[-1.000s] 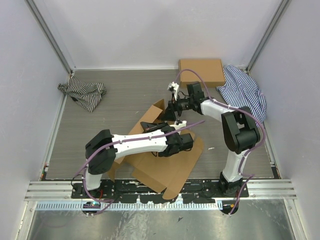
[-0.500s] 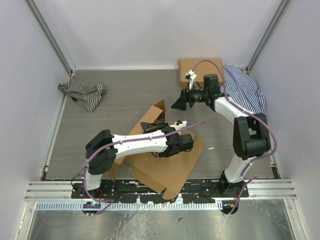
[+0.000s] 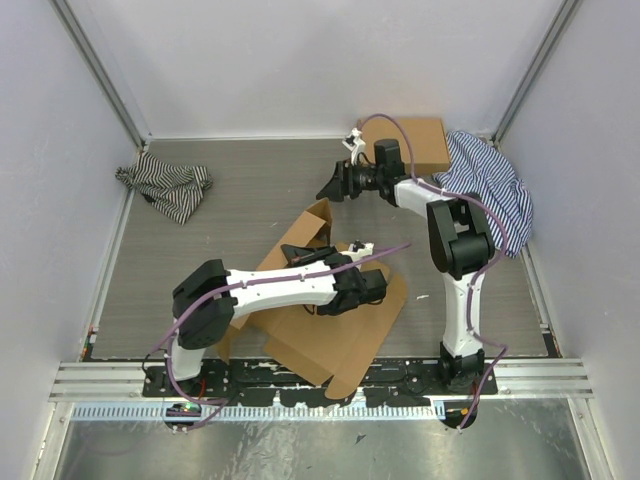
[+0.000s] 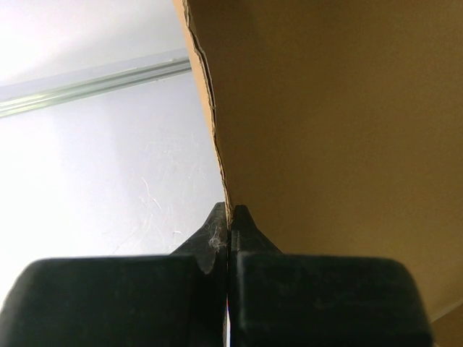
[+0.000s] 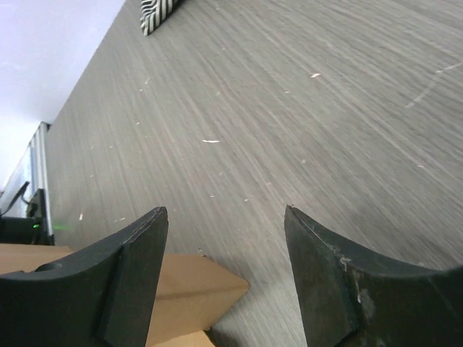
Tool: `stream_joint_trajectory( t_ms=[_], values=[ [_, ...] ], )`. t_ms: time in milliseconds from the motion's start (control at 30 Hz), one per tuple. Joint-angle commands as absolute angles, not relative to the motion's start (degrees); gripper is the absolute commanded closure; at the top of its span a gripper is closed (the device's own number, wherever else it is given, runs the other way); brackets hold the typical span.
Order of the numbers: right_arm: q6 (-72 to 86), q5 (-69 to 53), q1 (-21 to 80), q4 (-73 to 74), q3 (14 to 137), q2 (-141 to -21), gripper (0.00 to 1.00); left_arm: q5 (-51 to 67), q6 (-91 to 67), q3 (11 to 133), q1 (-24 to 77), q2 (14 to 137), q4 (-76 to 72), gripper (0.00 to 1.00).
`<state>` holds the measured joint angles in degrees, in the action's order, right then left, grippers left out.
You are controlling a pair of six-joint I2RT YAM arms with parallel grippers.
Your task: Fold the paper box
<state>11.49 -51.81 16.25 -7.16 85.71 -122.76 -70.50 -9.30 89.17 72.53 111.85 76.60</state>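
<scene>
Paper box (image 3: 340, 335) lies as a partly opened brown sheet on the table (image 3: 240, 210), near the front edge and between the two arm bases, set askew to the table's sides. From the left, the left arm reaches across it, and the left gripper (image 4: 230, 217) is clamped hard on the cut edge of one cardboard panel; in the left wrist view the fingers meet with only the board's thickness between them, and the panel rises away from them on the right. Just beyond that grip, at the sheet's far corner, a raised flap (image 3: 316, 222) stands up from the table. Further right and farther back, the right gripper (image 3: 328, 190) hangs over bare table with its fingers (image 5: 137, 267) spread wide and nothing between them. In the right wrist view the flap's pointed corner shows low in the gap, so the cardboard lies below and toward the near side of those fingers, apart from them. By my reading the right arm is the one free to work that flap, and it would need to come down and nearward to reach it.
</scene>
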Motion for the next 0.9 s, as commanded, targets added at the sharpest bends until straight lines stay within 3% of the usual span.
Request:
stream_joint_trajectory(
  t_ms=[0, 233, 867],
  values=[
    [13.1, -58.4, 17.6, -13.6, 84.7, -121.0, 0.29, -65.0, -11.2, 88.3, 73.0, 114.2, 77.0, 1.00],
    [7.6, -61.5, 17.8, -11.9, 75.2, -113.8, 0.29, -65.3, -12.8, 89.7, 73.0, 114.5, 79.1, 1.00],
    [-1.3, -56.0, 18.5, -10.2, 59.8, -102.0, 0.26, -65.0, -14.5, 91.7, 73.0, 113.8, 80.8, 1.00]
  ],
)
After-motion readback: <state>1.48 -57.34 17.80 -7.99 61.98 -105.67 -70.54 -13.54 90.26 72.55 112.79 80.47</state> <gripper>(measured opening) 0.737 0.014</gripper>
